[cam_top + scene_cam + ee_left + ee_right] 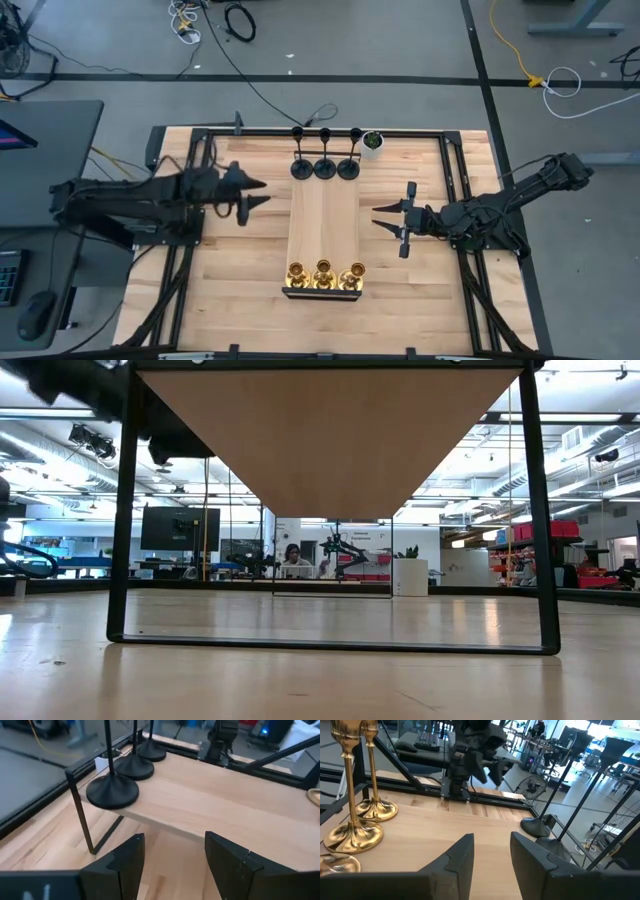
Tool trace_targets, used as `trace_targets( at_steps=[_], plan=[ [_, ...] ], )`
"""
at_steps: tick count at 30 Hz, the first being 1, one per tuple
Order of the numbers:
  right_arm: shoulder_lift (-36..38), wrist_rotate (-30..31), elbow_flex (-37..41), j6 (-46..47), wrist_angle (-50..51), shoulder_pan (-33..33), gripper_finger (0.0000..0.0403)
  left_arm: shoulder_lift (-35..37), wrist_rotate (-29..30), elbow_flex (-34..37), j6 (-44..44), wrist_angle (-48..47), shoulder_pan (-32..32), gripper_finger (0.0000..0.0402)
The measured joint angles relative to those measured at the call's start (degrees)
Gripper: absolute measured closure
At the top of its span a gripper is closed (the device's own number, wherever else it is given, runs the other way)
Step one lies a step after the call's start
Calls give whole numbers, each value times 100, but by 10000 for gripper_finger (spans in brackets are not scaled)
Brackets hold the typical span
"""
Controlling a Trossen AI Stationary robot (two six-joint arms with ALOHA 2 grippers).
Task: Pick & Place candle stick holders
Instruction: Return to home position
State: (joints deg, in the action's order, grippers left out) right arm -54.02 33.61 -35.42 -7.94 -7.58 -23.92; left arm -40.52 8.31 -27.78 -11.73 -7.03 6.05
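Left gripper: the left gripper (266,193) hangs just beside the left long side of the shelf (323,225). Its two fingers are partly open and it holds nothing.
Right gripper: the right gripper (376,216) hangs just beside the other long side. Its fingers are apart too, and it holds nothing.
Black ones: three black candle holders (324,168) stand in a row at the far end of the shelf, upright and close together.
Gold ones: three gold candle holders (323,272) stand in a row at the near end, upright.
Job: I think the placing is done. All six are on the shelf, so the arms only need to go home.
What could go wrong: the holders are tall with thin stems, so I think they tip easily. A finger that swings in on the way back could bump the shelf, and the shake could knock one down. The left gripper is nearer the black row, so that row is more at risk.
Pot: a small white pot (372,143) sits on the table (240,290) just past the black row. It holds a green plant.
Cups: too small to tell if anything is in them.
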Motion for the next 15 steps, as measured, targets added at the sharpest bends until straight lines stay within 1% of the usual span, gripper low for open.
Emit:
trace_targets(
  at_steps=[3, 5, 9, 13, 15],
  plan=[
    [0, 2, 0, 0, 33, 5, 275, 256, 576, 435, 5, 562, -389, 195],
    [0, 0, 0, 0, 51, 31, 275, 388, 825, 691, 192, 969, -591, 195],
    [0, 1, 0, 16, 50, 107, 275, 628, 814, 1120, 767, 1648, -807, 195],
    [64, 175, 0, 125, 115, 142, 275, 849, 766, 1450, 921, 1692, -829, 195],
    [197, 107, 0, 262, 394, 144, 275, 961, 842, 1636, 915, 1769, -818, 195]
  ],
)
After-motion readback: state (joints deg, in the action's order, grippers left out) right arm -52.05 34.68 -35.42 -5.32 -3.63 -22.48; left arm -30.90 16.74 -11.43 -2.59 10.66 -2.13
